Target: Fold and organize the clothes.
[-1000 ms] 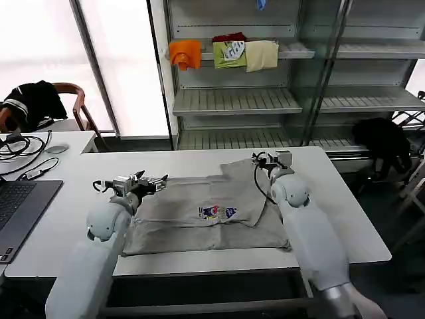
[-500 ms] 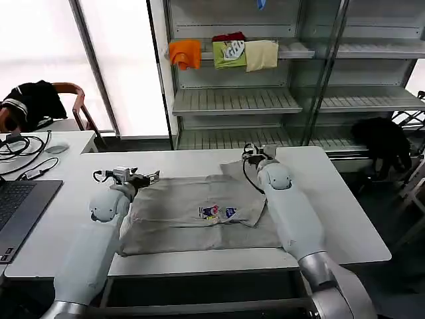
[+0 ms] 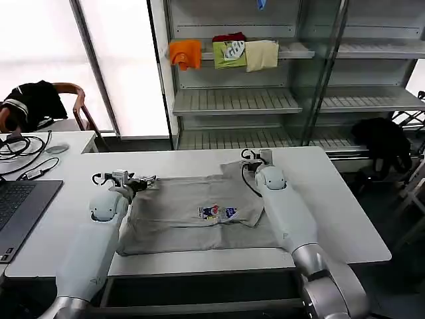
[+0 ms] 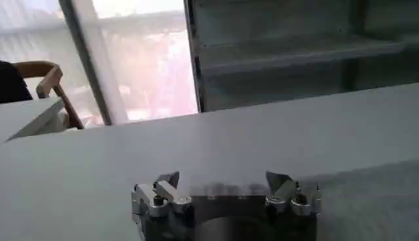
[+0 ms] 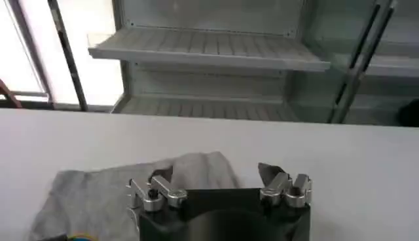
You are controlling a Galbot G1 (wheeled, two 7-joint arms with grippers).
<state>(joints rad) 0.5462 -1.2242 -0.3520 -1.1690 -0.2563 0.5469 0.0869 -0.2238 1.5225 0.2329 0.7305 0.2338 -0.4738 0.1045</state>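
A light grey shirt (image 3: 192,222) lies spread on the white table (image 3: 345,219), with a multicoloured print (image 3: 218,212) facing up and one sleeve folded in at the far right. My left gripper (image 3: 141,179) hovers over the shirt's far left corner. Its jaws stand open and empty (image 4: 222,182), with the shirt's edge (image 4: 373,196) beside them. At the far right corner my right gripper (image 3: 253,157) is open and empty (image 5: 215,174) just above the folded sleeve (image 5: 118,190).
A laptop (image 3: 16,209) and cables (image 3: 23,149) lie on the table's left side. A chair (image 3: 73,100) holding a black garment (image 3: 33,103) stands behind it. The shelf (image 3: 232,100) beyond the table holds orange (image 3: 186,53), green (image 3: 229,55) and cream (image 3: 262,54) garments.
Both arms have reached farther across the table. The left gripper slid toward the shirt's far left corner, and the right gripper moved left over the folded sleeve. The shirt lies much as before.
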